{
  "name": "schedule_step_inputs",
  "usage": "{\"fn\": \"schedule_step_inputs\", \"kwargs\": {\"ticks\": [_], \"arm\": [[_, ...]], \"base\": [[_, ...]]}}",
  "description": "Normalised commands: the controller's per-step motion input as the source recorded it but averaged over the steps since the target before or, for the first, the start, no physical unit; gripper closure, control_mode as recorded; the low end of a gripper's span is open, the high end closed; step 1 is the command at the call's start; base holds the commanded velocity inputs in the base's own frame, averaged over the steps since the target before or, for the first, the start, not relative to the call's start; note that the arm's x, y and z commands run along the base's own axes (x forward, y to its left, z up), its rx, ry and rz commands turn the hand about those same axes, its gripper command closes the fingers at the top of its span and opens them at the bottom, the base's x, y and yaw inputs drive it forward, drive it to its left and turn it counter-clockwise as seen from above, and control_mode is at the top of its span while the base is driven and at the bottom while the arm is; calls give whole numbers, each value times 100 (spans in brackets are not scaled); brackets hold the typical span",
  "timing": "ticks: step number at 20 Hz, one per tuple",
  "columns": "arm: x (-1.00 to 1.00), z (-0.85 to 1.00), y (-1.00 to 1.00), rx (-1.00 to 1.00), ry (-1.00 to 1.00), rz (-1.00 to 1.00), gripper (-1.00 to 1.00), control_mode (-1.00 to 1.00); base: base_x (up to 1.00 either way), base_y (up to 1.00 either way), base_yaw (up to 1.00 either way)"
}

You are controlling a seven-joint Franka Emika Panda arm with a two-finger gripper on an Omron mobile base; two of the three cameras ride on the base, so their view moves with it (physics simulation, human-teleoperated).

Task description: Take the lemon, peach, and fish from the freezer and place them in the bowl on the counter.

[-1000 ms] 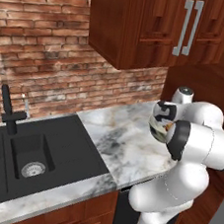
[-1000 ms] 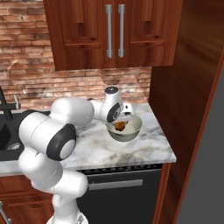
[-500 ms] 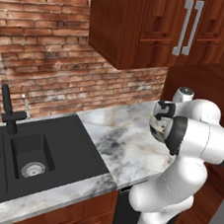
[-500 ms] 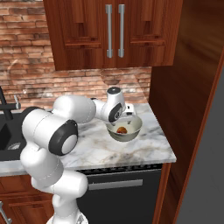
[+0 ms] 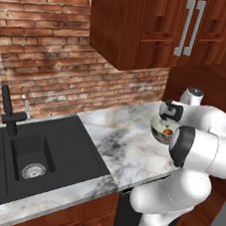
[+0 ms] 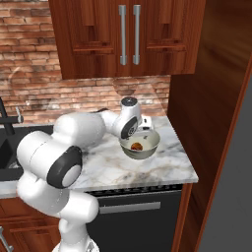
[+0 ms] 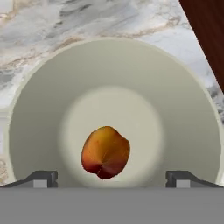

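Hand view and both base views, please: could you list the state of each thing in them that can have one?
end effector: open, above the bowl, holding nothing.
peach: lying loose on the bowl's floor, apart from the finger tips.
bowl: upright on the counter, holding the peach.
upper cabinet doors: closed.
faucet: no water seen running.

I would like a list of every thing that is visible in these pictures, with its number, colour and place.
bowl: one, pale off-white, on the counter near the tall wooden panel.
peach: one, orange-red, lying in the bowl.
counter: one, white-and-grey marble, over red-brown cabinets.
sink: one, black, set into the counter, left part.
tap: one, black, behind the sink.
wall cabinets: red-brown wood with grey bar handles, above the counter.
brick wall: red-brown, behind the counter.
hand: one, dark fingertips, open, above the bowl.
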Motion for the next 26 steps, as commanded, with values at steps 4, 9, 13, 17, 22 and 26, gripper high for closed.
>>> {"fn": "schedule_step_inputs", "kwargs": {"ticks": [4, 9, 13, 17, 22, 26], "arm": [[-65, 64, 8, 8, -11, -2, -100, -100], [-79, 79, 19, 2, -3, -5, -100, -100], [-91, 84, 22, 0, 0, -8, -100, -100], [-83, 62, 42, 0, 0, -13, -100, -100], [-61, 43, 47, 0, -1, -10, -100, -100], [-37, 29, 52, 0, -4, 0, -100, -100]], "base": [[0, 0, 0], [0, 0, 0], [0, 0, 0], [0, 0, 0], [0, 0, 0], [0, 0, 0]]}}
